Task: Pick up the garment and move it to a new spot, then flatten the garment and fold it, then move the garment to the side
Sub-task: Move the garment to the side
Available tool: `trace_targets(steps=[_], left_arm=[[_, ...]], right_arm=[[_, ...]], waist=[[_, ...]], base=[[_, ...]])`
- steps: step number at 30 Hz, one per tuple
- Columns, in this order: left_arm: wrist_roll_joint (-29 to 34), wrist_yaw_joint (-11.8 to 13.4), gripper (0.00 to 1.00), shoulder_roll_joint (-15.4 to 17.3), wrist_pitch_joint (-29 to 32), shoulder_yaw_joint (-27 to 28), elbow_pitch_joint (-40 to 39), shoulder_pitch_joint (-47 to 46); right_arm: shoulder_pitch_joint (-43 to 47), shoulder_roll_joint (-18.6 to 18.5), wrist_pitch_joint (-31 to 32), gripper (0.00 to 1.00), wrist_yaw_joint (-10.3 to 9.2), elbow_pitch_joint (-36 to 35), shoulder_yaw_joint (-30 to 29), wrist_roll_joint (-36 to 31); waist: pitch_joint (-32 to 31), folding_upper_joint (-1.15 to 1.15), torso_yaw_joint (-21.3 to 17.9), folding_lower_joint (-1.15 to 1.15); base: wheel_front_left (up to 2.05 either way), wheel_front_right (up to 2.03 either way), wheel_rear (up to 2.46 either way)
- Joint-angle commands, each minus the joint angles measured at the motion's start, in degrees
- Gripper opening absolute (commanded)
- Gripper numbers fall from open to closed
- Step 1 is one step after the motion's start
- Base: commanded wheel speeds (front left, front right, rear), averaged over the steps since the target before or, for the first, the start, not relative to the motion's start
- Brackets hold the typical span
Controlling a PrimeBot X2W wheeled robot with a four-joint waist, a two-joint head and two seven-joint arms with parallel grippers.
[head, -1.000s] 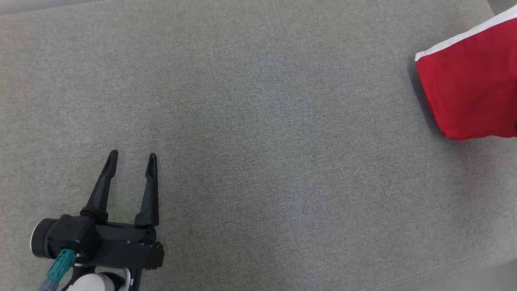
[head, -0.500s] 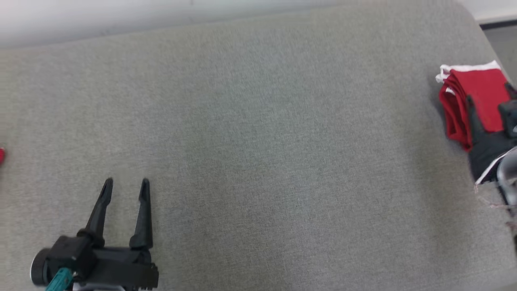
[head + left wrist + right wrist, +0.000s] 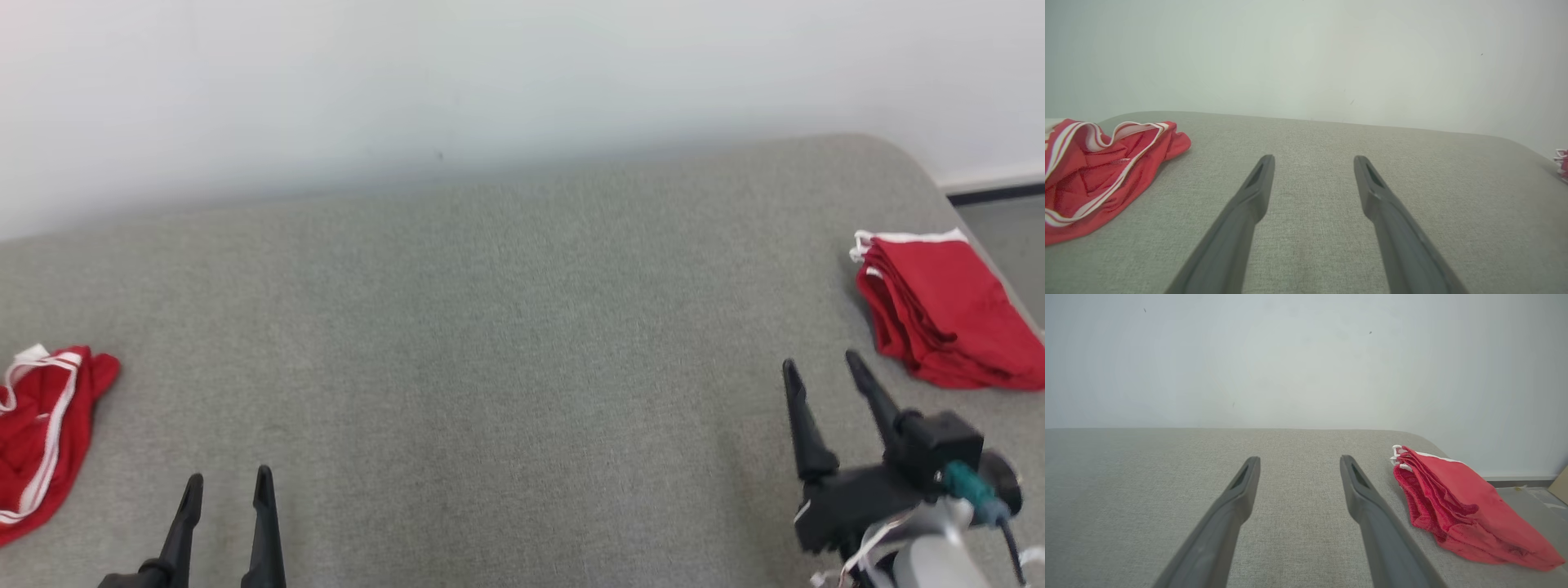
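The folded red garment (image 3: 939,314) lies stacked at the right edge of the grey upholstered surface (image 3: 490,343), just clear of the right gripper (image 3: 820,363), which is spread and empty. The left gripper (image 3: 229,479) is likewise released, near a crumpled red white-striped garment (image 3: 41,433). Assessment: folding and setting aside appear complete for the stacked piece, and the crumpled one is untouched.

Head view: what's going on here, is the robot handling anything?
Nothing is held. A folded red garment lies at the right edge of the grey surface, near the right gripper, which is open and clear of it. The left gripper is open too, over bare fabric, with a crumpled red garment to its left. The folding and setting aside look done.
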Motion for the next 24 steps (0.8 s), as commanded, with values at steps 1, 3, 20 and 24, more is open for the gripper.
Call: trace_targets(steps=[1, 3, 20, 24], left_arm=[[-0.35, 0.45, 1.00, -0.08, -0.01, 0.14, 0.01, 1.22], [-0.83, 0.82, 1.00, -0.07, -0.01, 0.39, -0.12, 2.20], [-2.10, 2.43, 1.00, -0.08, -0.01, -0.72, 2.09, 3.39], [-2.19, 2.88, 1.00, -0.07, -0.01, -1.45, 2.46, 3.17]], right_arm=[[2.47, 1.33, -0.27, 1.00, -0.17, -1.45, -0.05, 1.21], [4.83, 2.52, 0.13, 1.00, -0.17, -2.63, 0.97, 0.81], [7.98, 6.32, -0.53, 1.00, -0.17, 1.62, 2.22, -0.85], [8.05, 6.77, -0.99, 1.00, -0.17, 2.27, 1.58, -1.24]], waist=[[-4.40, 0.01, 1.76, 0.02], [-5.19, 0.01, 1.92, 0.02], [-6.97, 0.01, 3.94, 0.02], [-7.17, 0.01, 4.49, 0.02]], base=[[0.00, 0.00, 0.00], [0.00, 0.00, 0.00], [0.00, 0.00, 0.00], [0.00, 0.00, 0.00]])
